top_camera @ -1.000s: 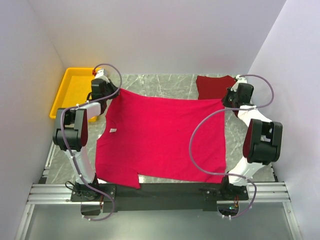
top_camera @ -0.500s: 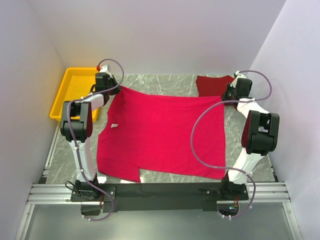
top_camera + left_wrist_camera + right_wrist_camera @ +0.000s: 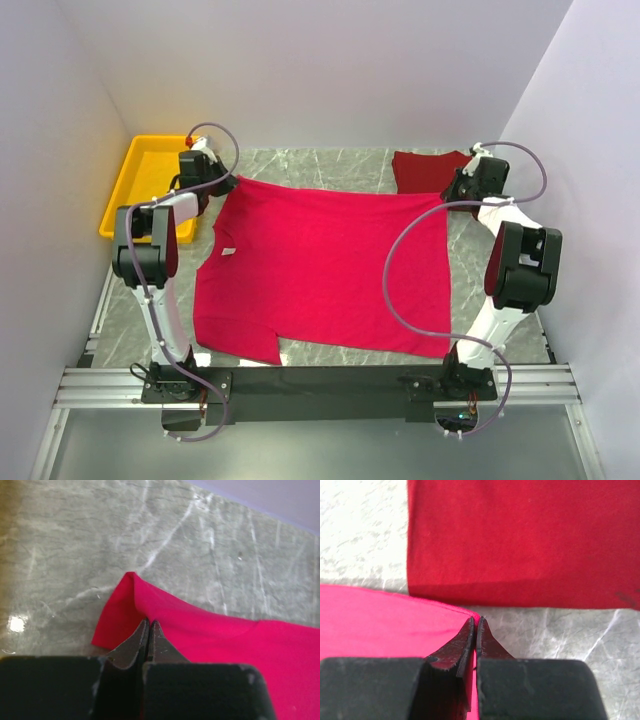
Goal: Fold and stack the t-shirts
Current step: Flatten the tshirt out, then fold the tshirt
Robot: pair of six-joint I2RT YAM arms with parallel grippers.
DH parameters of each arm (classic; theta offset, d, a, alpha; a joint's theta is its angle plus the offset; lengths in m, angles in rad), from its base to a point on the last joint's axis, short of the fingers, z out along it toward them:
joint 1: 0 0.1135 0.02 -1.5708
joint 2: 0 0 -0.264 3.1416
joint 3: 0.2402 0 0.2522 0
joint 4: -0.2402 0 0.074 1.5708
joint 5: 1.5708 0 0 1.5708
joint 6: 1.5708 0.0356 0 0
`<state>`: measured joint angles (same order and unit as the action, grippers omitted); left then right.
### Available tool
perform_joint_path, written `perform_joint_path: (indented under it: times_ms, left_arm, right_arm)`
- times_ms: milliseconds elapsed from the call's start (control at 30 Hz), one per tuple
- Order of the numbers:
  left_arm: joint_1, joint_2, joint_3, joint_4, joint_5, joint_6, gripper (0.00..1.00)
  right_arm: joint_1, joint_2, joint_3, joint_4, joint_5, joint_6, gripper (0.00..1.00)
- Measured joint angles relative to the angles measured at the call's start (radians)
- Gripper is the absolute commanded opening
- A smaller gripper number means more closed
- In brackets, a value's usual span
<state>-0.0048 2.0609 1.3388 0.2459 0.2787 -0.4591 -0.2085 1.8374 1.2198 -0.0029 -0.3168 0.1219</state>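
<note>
Top external: high at near edge, looking down on whole table [image 3: 330,165]. Wrist views: close, forward-down. Shared: far corners of pink t-shirt [image 3: 320,265].

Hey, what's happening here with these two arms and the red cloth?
Two robot arms are set to fold t-shirts. A bright pink t-shirt lies spread on the table. The left arm and the right arm each pinch one of its far corners, jaws shut on the cloth. No fold shows in it yet. A darker red t-shirt lies at the far right, and a yellow tray sits at the far left.
</note>
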Motion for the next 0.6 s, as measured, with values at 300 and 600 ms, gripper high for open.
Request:
perform_joint_path:
  times_ms: [300,600]
  left_arm:
    - [0.047,-0.074,-0.059,0.001,0.095,0.021,0.01]
    - [0.073,-0.094,-0.076,-0.038,0.13,0.054,0.01]
  right_arm:
    - [-0.028,-0.034,-0.035,-0.008,-0.11,-0.046,0.0]
    - [-0.075,-0.048,-0.063,-0.031,-0.227,-0.113,0.0]
